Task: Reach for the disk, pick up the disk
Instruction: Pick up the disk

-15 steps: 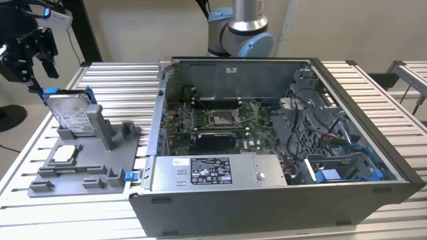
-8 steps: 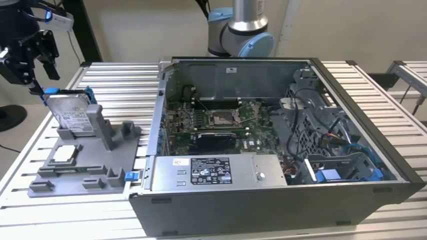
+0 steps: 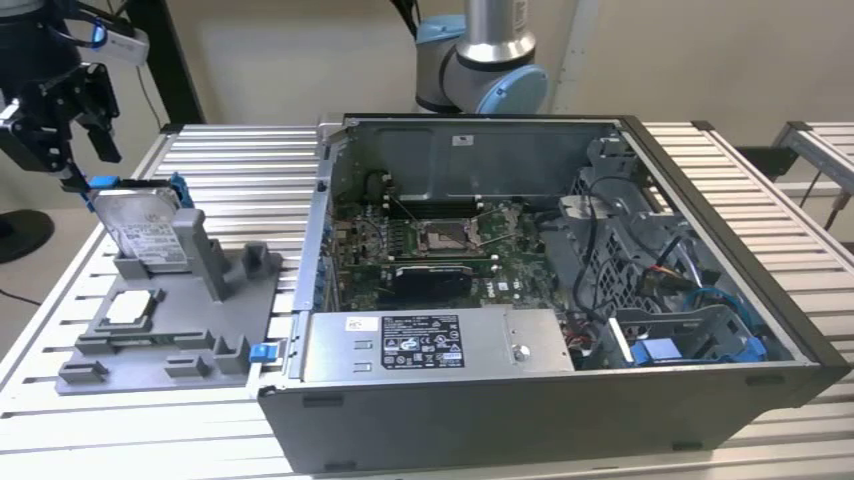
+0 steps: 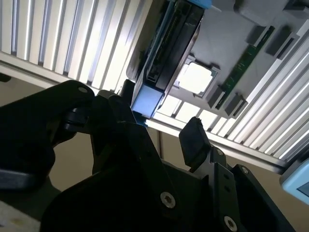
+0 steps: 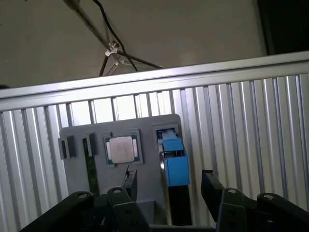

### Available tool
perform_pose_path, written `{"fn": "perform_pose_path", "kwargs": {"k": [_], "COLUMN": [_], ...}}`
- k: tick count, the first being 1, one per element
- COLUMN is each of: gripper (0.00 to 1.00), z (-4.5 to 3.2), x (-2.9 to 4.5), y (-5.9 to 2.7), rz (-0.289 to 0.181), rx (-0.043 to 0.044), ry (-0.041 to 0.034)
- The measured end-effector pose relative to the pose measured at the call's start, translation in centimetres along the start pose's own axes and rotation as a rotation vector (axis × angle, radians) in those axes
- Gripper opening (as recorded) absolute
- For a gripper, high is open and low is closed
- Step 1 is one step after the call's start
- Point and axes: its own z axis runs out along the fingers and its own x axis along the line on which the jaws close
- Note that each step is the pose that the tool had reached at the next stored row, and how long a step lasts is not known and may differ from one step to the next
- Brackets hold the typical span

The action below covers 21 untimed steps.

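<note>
The disk (image 3: 144,228) stands on edge in a grey fixture (image 3: 187,345) at the exterior view's left, its white label facing out and a blue bracket around its rim. My black gripper (image 3: 67,150) hangs just above its upper corner. In both wrist views the disk (image 5: 174,164) (image 4: 171,46) appears edge-on, with its blue bracket end lying between my spread fingers. My gripper (image 5: 170,186) (image 4: 161,121) is open. One finger (image 5: 210,183) stands on each side of the disk, with gaps showing.
A small white-silver chip (image 3: 130,307) and a green memory stick (image 5: 89,164) lie in the same fixture. The open computer case (image 3: 534,410) stands to the exterior view's right on the slatted aluminium table (image 3: 240,160). The table edge runs just left of the fixture.
</note>
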Motion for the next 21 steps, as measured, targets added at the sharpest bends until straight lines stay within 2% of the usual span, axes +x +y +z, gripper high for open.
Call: {"fn": "perform_pose_path", "kwargs": {"k": [21], "gripper": [1.0], "z": [0.68], "x": [0.0], "y": [-0.05], "rz": [-0.009], "rx": [0.0], "ry": [0.0003]}}
